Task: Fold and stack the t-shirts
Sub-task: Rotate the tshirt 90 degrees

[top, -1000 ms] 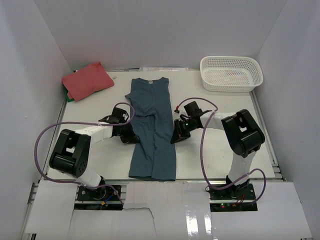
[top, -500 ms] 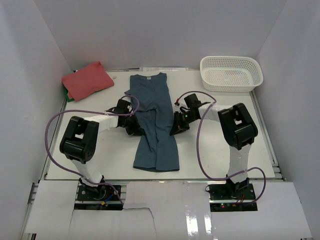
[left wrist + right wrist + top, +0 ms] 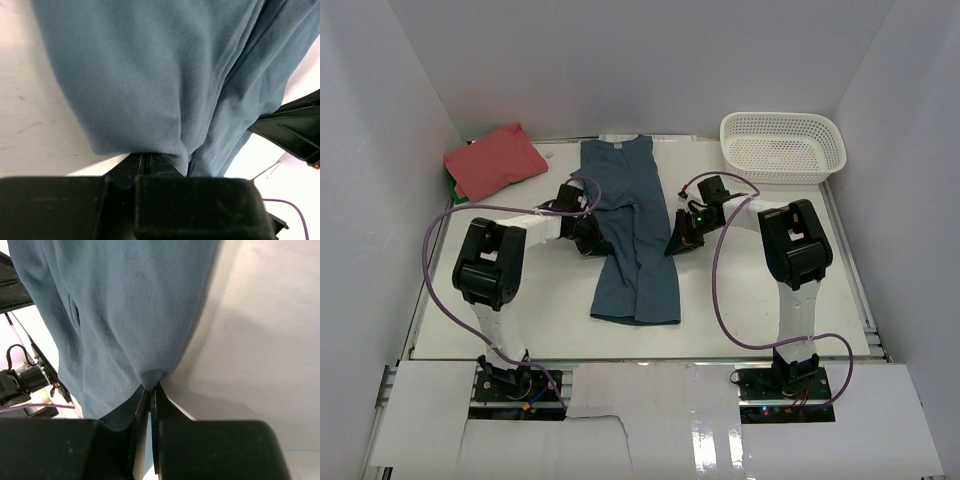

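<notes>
Overhead only, red tee [image 3: 495,160], basket [image 3: 782,172]; close-up, left gripper [image 3: 149,159], right gripper [image 3: 151,388] tight on teal tee [image 3: 140,75].

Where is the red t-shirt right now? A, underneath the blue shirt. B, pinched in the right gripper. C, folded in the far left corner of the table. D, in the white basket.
C: the coral-red t-shirt lies folded in the far left corner of the table, well apart from the white basket and the teal-blue t-shirt.
</notes>
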You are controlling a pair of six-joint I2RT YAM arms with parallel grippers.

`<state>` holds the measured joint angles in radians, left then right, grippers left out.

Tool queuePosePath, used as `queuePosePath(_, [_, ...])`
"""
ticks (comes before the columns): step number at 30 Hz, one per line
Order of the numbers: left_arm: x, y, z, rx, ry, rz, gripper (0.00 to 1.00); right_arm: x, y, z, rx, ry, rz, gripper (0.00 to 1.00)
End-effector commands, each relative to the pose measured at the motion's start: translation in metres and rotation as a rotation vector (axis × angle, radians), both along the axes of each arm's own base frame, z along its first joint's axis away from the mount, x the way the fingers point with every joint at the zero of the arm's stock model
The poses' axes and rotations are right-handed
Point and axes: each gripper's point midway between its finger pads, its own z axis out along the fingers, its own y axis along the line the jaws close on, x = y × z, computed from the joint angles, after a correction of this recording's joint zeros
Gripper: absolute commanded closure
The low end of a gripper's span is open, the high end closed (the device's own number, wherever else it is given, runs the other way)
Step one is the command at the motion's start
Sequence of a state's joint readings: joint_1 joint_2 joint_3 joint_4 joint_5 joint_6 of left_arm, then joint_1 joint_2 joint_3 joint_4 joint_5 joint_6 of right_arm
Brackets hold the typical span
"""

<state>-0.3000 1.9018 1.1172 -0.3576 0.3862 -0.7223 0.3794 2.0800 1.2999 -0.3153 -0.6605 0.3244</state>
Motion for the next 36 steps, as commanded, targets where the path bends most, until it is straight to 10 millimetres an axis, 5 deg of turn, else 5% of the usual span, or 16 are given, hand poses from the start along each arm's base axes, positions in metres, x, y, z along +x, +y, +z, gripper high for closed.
queuePosePath(1, [-0.029, 0.061, -0.053, 0.261, 0.101, 0.055, 1.0, 0.01, -0.021, -0.029, -0.114, -0.016, -0.019, 0.92])
queuePosePath(18, [-0.097, 0.058, -0.029, 0.143, 0.133, 0.054, 1.0, 0.001, -0.015, -0.026, -0.094, -0.006, 0.009, 0.92])
queuePosePath(21, [-0.102, 0.057, -0.032, 0.137, 0.147, 0.044, 0.99, 0.002, -0.013, -0.025, -0.099, -0.005, 0.015, 0.84])
queuePosePath(25, [-0.111, 0.06, -0.033, 0.139, 0.154, 0.047, 0.85, 0.007, -0.019, -0.021, -0.143, -0.029, 0.013, 0.64])
queuePosePath(29, [-0.117, 0.065, -0.026, 0.146, 0.129, 0.089, 0.5, 0.007, -0.025, -0.012, -0.17, -0.056, 0.014, 0.6])
queuePosePath(36, [-0.133, 0.063, -0.007, 0.094, 0.111, 0.108, 0.43, -0.003, -0.034, -0.003, -0.184, -0.08, 0.015, 0.57])
